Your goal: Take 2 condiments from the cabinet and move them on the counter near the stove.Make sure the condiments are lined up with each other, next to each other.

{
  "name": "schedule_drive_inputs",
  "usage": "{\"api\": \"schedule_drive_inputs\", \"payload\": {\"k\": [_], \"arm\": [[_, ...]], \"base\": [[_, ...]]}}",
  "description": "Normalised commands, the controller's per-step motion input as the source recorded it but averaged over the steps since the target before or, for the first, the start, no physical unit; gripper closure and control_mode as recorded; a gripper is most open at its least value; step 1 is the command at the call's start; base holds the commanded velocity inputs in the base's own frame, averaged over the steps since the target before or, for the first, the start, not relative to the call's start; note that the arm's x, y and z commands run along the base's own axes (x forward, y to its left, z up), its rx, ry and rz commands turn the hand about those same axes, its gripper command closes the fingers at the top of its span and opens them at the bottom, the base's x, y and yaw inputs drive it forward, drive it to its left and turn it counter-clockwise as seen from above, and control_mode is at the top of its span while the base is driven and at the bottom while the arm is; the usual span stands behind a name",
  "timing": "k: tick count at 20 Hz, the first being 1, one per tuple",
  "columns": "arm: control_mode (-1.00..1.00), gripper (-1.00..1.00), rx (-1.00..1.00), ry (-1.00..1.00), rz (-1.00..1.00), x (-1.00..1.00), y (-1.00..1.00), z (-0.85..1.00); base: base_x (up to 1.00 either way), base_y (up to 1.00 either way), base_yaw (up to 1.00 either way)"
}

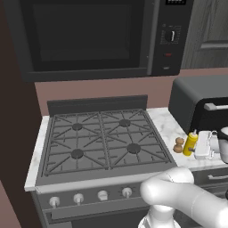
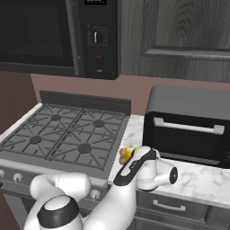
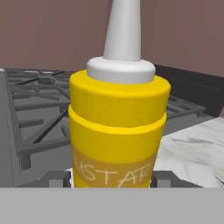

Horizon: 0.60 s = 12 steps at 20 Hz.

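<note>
At lower right of the left base view, the yellow squeeze bottle (image 1: 190,143) stood upright on the marble counter (image 1: 169,129) just right of the stove (image 1: 100,139), with the pepper mill (image 1: 179,144) just beside it on its left. Gripper (image 1: 200,147) sat against the bottle's right side. Centre of the hand view: bottle (image 3: 118,131) stood between the dark fingertips (image 3: 56,178); whether they pressed it or stood just clear, I could not tell

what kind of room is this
A rendered home kitchen, most likely: a four-burner gas stove sits under a black microwave, with a marble counter beside it holding a toaster oven.
</note>
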Motion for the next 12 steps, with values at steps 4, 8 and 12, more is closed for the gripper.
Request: {"api": "schedule_drive_inputs", "payload": {"k": [4, 8, 12], "arm": [[-1.0, -1.0, 0.0, 0.0, 0.0, 0.0, 0.0, 0.0], [-1.0, -1.0, 0.0, 0.0, 0.0, 0.0, 0.0, 0.0], [-1.0, -1.0, 0.0, -0.01, 0.0, -0.03, -0.01, 0.04]], "base": [[0.0, 0.0, 0.0], [0.0, 0.0, 0.0], [0.0, 0.0, 0.0]]}}
